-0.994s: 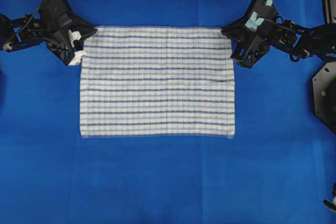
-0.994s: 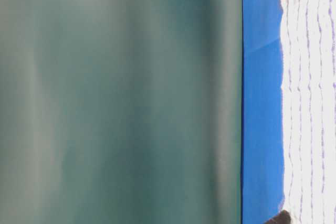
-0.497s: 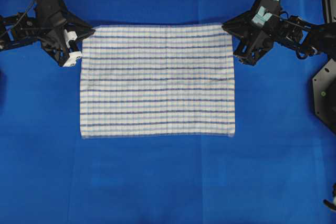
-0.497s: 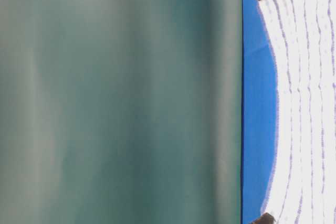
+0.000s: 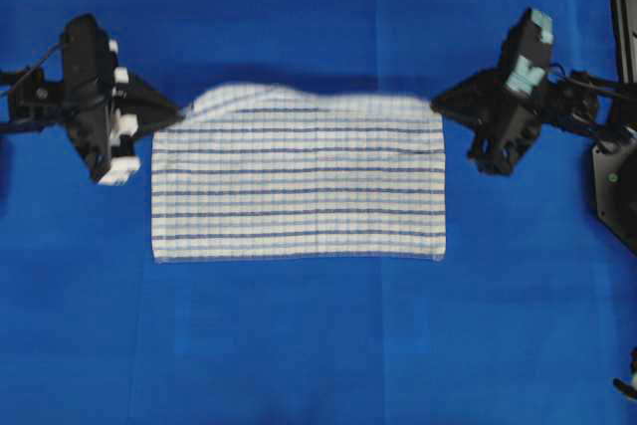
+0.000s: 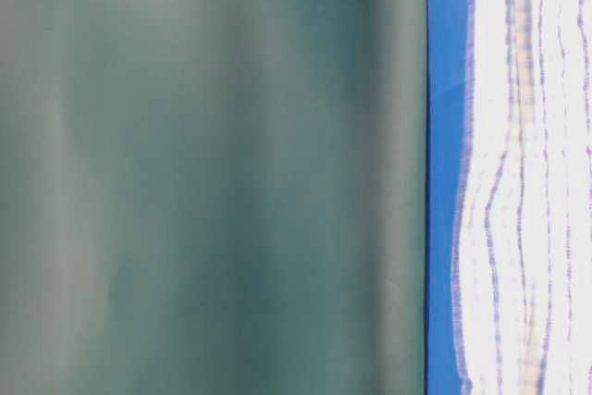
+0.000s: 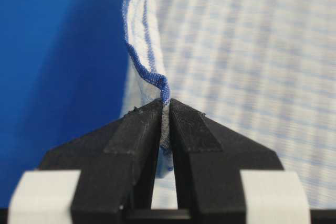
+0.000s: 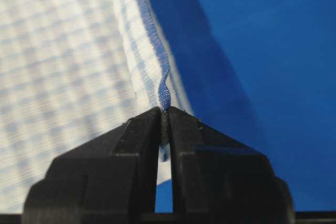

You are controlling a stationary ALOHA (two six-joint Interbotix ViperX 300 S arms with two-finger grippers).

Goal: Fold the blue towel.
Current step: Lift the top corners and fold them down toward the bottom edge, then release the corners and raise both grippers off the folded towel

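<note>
From the overhead view I am seeing the white towel with blue stripes (image 5: 299, 181) lying near the middle of the blue table cover (image 5: 299, 345), its near edge flat and its far edge lifted and blurred. I am holding 1 far corner in each gripper: the left gripper (image 5: 179, 111) is at the corner on the left of the view, the right gripper (image 5: 436, 104) at the corner on the right. I judge this to be the first fold, with the far edge being carried toward the near edge.

In the table-level view, which is turned on its side, I am seeing only the towel (image 6: 527, 182) as a white, rippled sheet raised off the cover (image 6: 444, 136); most of the frame is a blurred green surface (image 6: 213, 173).

The left wrist view is showing the left gripper (image 7: 164, 109) clamped together on the towel's hem (image 7: 149, 74), which is bunching just above the jaws.

The right wrist view is showing the same thing: the right gripper (image 8: 164, 113) is pinching the hemmed corner (image 8: 164, 94), with cloth hanging away on the left.

Next, as I judge it, I need to be bringing both corners level and together over the near edge, keeping the cloth taut between them so it lands square, and only then be letting go.
</note>
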